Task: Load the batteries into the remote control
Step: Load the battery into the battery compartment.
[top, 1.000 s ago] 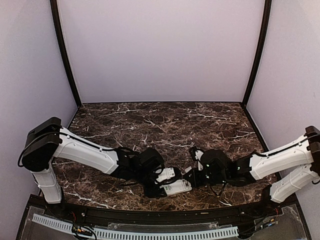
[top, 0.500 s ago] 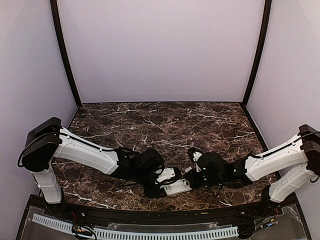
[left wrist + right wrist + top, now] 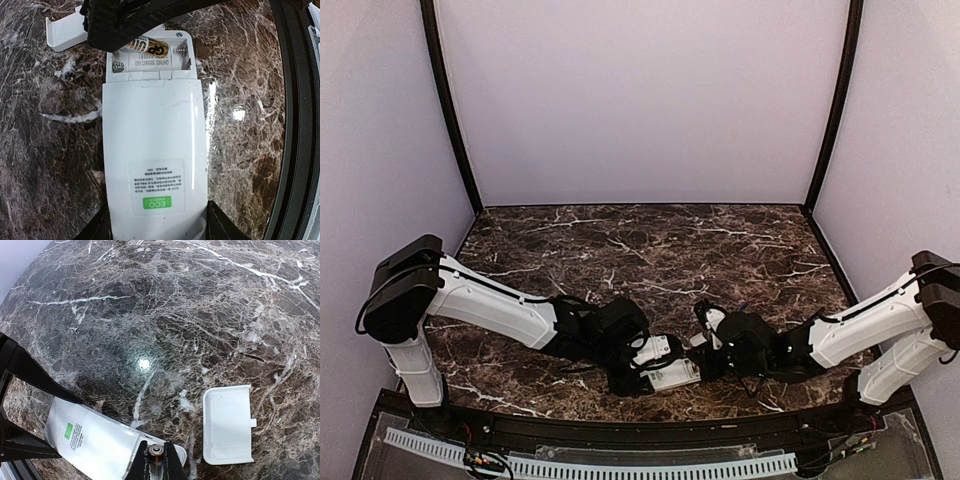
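The white remote control [image 3: 150, 150] lies back up, its battery compartment open at the far end. My left gripper [image 3: 156, 231] is shut on its near end, with the dark fingers [image 3: 97, 227] on both sides. One battery [image 3: 149, 46], gold and black, sits slightly tilted in the far slot; the near slot shows bare springs. My right gripper [image 3: 156, 462] is shut on that battery [image 3: 156, 452] and holds it at the compartment end of the remote [image 3: 95, 440]. In the top view the two grippers meet over the remote [image 3: 672, 374]. No other battery shows.
The loose white cover plate [image 3: 227, 425] lies inside up on the dark marble just beyond the remote's open end; it also shows in the left wrist view [image 3: 65, 32]. The table's black front rim [image 3: 295, 125] runs close beside the remote.
My right arm has slid a little to the left and lower, closing on the remote's open end. The left arm and the remote have stayed still.
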`<control>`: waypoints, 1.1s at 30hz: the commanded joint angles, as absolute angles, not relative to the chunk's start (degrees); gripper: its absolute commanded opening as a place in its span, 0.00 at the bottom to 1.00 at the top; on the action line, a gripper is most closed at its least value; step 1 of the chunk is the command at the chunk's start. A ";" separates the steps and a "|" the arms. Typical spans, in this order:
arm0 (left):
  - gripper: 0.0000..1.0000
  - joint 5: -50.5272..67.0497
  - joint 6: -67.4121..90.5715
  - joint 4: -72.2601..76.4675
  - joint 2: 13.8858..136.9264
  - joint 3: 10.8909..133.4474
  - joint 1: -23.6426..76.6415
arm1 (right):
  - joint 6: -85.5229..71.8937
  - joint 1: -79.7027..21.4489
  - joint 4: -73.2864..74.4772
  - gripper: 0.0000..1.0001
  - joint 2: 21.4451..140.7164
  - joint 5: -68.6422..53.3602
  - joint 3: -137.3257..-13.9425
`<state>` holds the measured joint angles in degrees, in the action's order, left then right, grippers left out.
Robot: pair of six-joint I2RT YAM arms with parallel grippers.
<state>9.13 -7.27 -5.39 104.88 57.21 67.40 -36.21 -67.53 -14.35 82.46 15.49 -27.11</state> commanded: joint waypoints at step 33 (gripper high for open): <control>0.09 7.26 -5.97 -13.73 105.92 54.31 68.03 | -41.05 -72.31 -0.68 0.00 87.46 20.03 -27.16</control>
<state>8.27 -7.27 -5.41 104.88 57.21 67.72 -39.20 -71.18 -11.97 86.04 19.09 -28.71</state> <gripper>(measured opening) 0.550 0.050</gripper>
